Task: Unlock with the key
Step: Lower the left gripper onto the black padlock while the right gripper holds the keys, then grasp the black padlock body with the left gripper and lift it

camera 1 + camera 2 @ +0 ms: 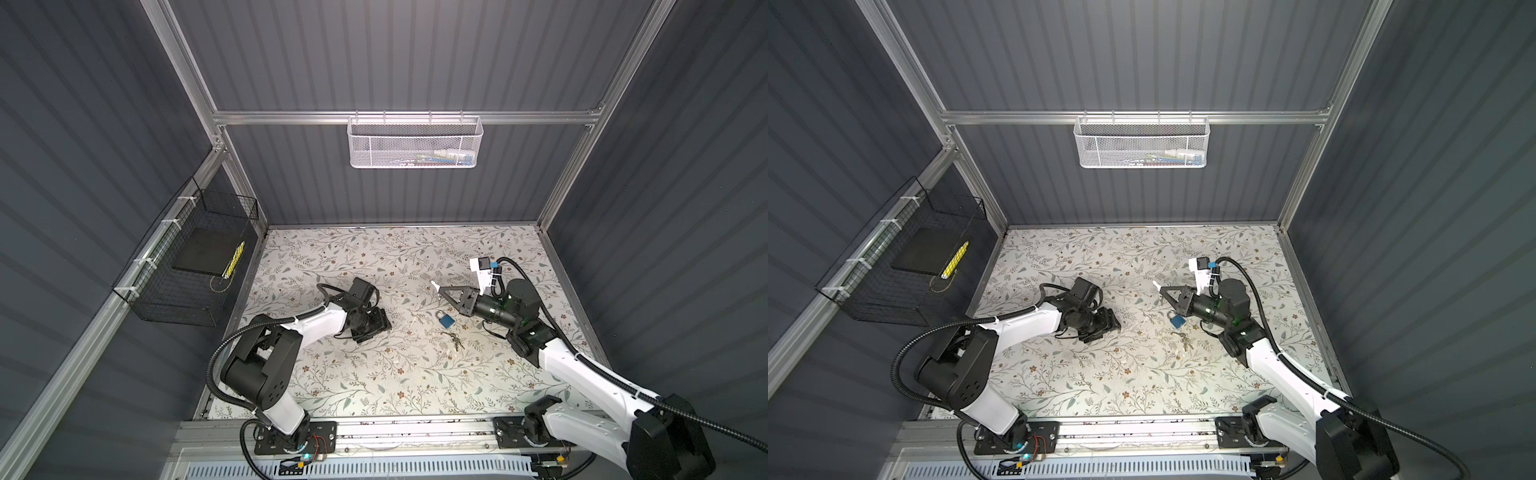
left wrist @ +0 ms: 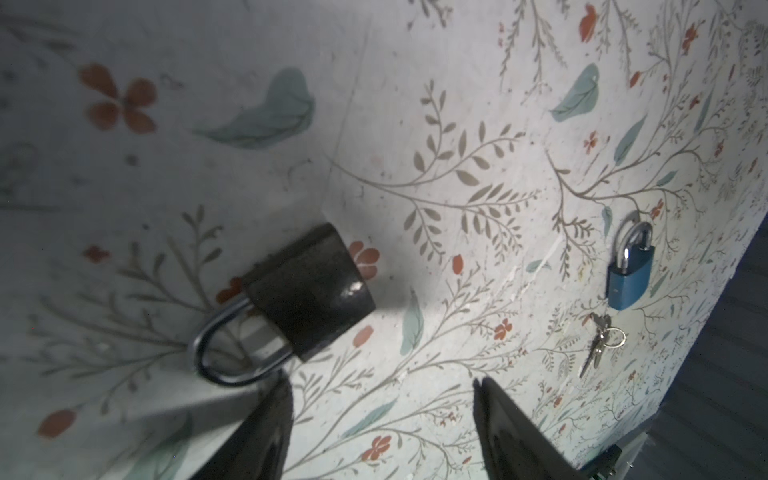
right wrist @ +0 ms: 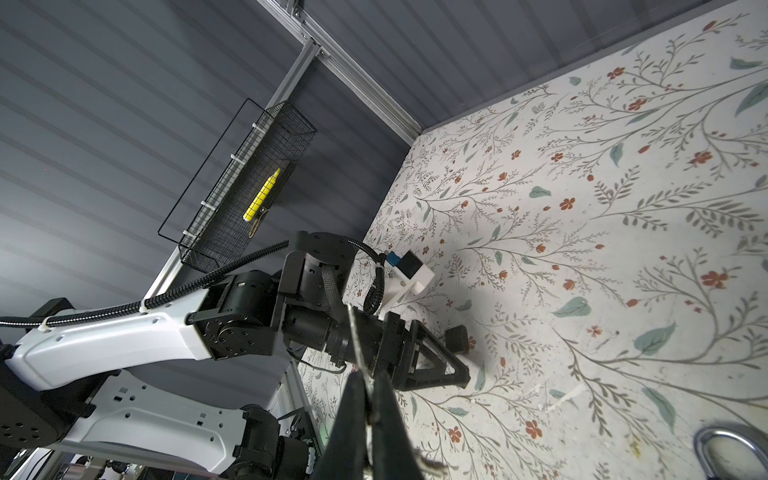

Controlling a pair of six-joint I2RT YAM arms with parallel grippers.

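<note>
Overhead, in both top views, the right pincer (image 1: pixel 441 289) hangs closed above the bench (image 1: pixel 374 386), right of the middle, with a pale sliver at its tip. The blue padlock (image 1: pixel 446 319) and a bunch of keys (image 1: pixel 452 339) lie just on its front-edge side. The left pincer (image 1: pixel 380 324) sits left of the middle, well apart from the right one, and the lock beneath it cannot be picked out from up here.

From the left wrist, the left pincer (image 2: pixel 380 386) stands open and empty. The black padlock (image 2: pixel 309 286) lies flat just beyond its fingertips, off toward one finger. Its shackle is turned back at that finger, so the end of the body opposite the shackle points away from the pincer.

From the right wrist, the right pincer (image 3: pixel 365 399) is clamped on a thin silver blade that I take for the key (image 3: pixel 355 336) (it is edge-on, so its cut cannot be read). The blade's long axis runs straight out from the tips toward the left arm. The black padlock shows just past the left pincer's tips, so the left arm is far the nearer to it. By my judgement, the coming move depends on the left pincer gripping that body and turning its far end to face the key.
</note>
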